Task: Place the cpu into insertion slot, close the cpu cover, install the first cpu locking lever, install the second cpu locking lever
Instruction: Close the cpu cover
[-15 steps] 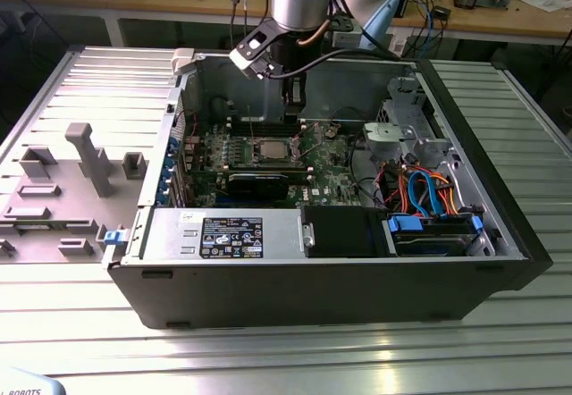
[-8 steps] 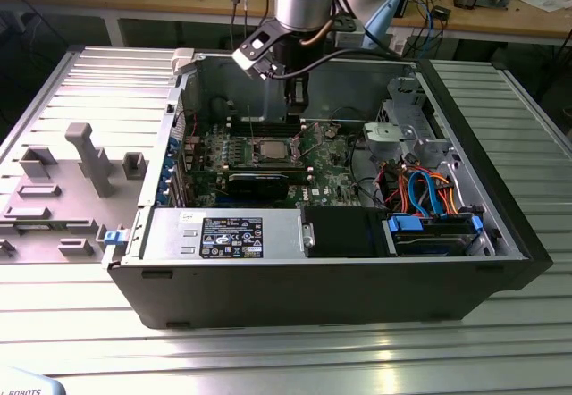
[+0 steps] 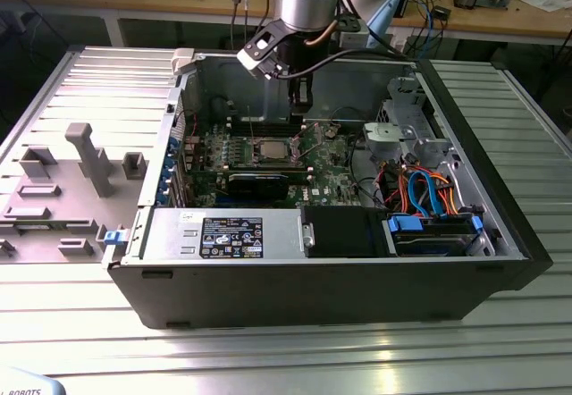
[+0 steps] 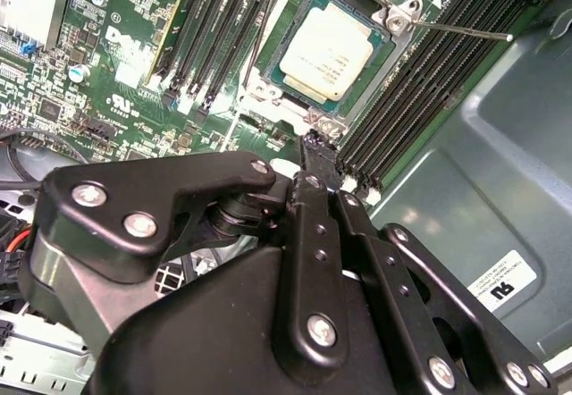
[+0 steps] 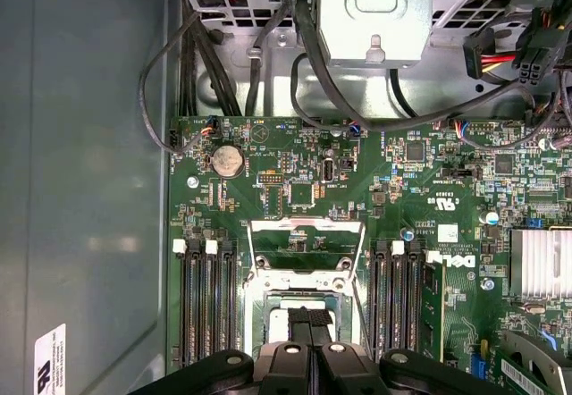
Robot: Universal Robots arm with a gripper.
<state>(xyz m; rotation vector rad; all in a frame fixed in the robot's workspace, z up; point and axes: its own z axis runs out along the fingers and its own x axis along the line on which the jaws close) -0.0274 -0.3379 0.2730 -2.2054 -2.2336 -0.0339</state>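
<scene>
The cpu (image 4: pixel 326 54) lies flat in the insertion slot (image 4: pixel 264 89), silver top up, with its green edge showing all round. In the first wrist view the cpu cover (image 5: pixel 304 224) stands raised off the slot (image 5: pixel 299 281), and the board shows through its window. A thin wire locking lever (image 4: pixel 465 31) stands raised beside the cpu. My gripper (image 4: pixel 315 145) hangs just above the slot's edge, shut with nothing between its fingers (image 5: pixel 297 323). The exterior view shows the gripper (image 3: pixel 302 109) over the motherboard, behind the slot (image 3: pixel 273 151).
The board sits in an open black computer case (image 3: pixel 357 288) on a ribbed metal table. Memory slots (image 5: pixel 206 297) flank the socket on both sides. Drive cages and cables (image 3: pixel 429 189) fill the exterior view's right, and a grey fixture tray (image 3: pixel 80 172) stands at its left.
</scene>
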